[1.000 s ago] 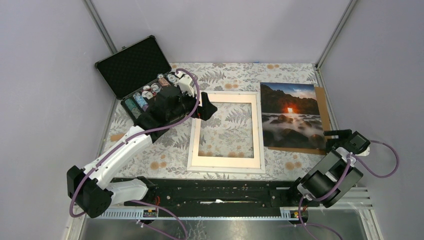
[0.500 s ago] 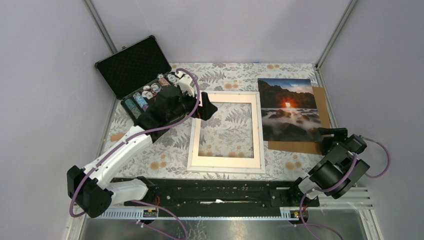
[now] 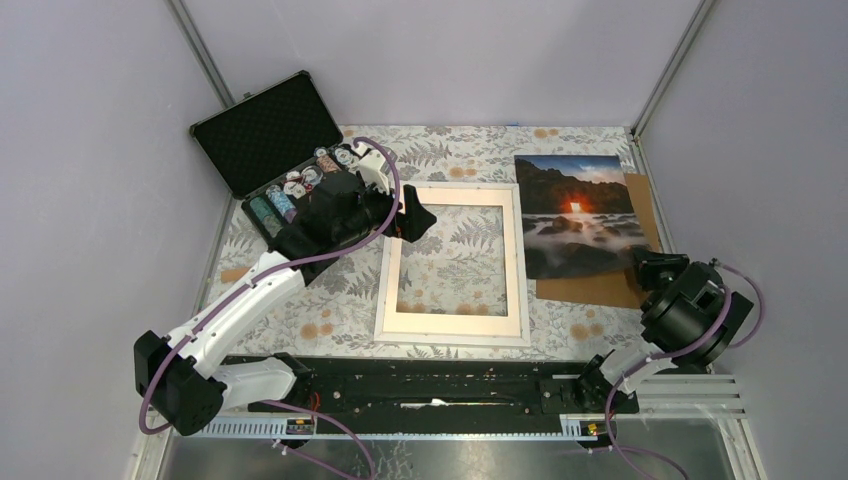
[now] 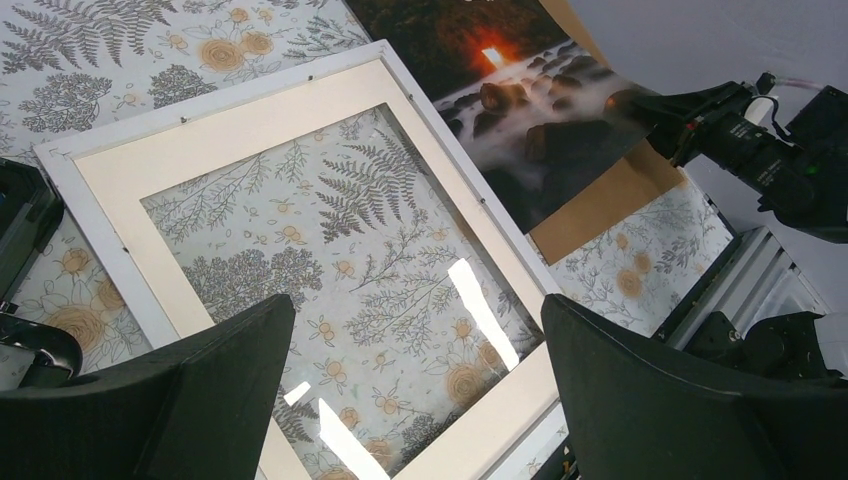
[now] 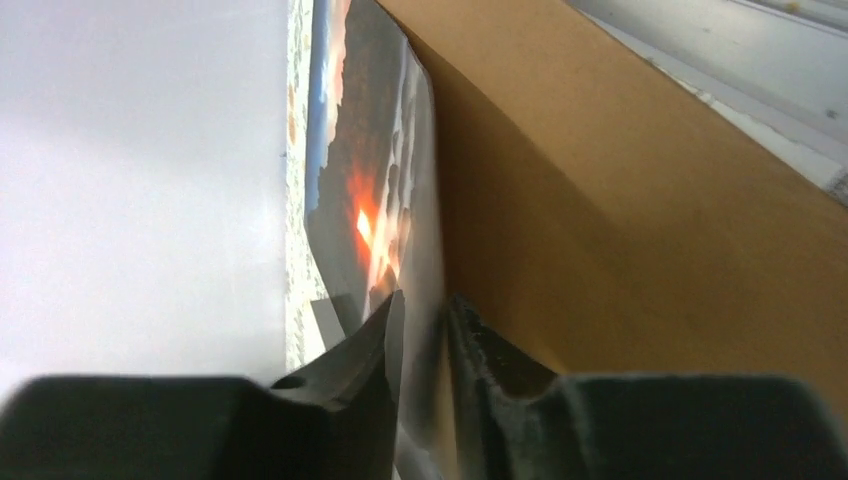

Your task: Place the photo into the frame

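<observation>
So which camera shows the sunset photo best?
The top external view: the whole photo shows from above, uncropped. The left wrist view cuts off part of it; the right wrist view sees it nearly edge-on and blurry.

One photo (image 3: 578,212), one frame (image 3: 388,272), one board (image 3: 598,290)

The frame (image 3: 392,272) lies mid-way across the table (image 3: 462,146). The photo (image 3: 580,215) is just to its right, overlapping the backing board (image 3: 590,291). The case (image 3: 262,132) sits behind and to the frame's left.
</observation>
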`<state>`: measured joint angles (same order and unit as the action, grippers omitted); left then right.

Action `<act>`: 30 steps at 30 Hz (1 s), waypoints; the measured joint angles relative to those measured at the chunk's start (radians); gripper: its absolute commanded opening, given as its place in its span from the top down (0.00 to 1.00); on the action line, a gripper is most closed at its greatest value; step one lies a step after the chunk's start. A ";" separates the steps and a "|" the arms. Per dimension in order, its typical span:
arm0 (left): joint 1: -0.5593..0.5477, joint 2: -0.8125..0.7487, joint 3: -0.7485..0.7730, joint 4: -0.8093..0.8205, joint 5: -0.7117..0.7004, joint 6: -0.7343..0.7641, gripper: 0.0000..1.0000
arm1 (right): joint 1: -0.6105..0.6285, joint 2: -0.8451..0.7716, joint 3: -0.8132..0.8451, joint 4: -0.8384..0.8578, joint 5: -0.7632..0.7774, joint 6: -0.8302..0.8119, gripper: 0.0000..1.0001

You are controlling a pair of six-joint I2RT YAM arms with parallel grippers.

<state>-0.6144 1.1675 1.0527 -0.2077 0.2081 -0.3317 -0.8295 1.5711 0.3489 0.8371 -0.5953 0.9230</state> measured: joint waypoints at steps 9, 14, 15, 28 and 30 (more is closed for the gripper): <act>0.000 0.000 0.000 0.000 -0.006 0.002 0.01 | 0.164 -0.018 0.116 -0.101 0.148 -0.034 1.00; 0.003 0.000 0.000 0.000 -0.009 0.001 0.01 | 0.301 -0.255 0.359 -0.478 0.283 -0.219 1.00; 0.005 0.000 0.000 0.000 -0.009 0.001 0.01 | 0.337 -0.293 0.439 -0.557 0.307 -0.267 1.00; 0.108 -0.015 0.036 -0.097 -0.315 -0.008 0.02 | 1.154 -0.267 1.021 -1.196 0.618 -0.800 1.00; 0.119 -0.024 0.041 -0.117 -0.409 -0.032 0.01 | 1.298 -0.179 1.092 -1.280 0.695 -0.864 1.00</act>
<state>-0.4957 1.1431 1.0935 -0.3244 -0.2012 -0.3634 0.4686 1.3926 1.4406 -0.4427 0.0994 0.0593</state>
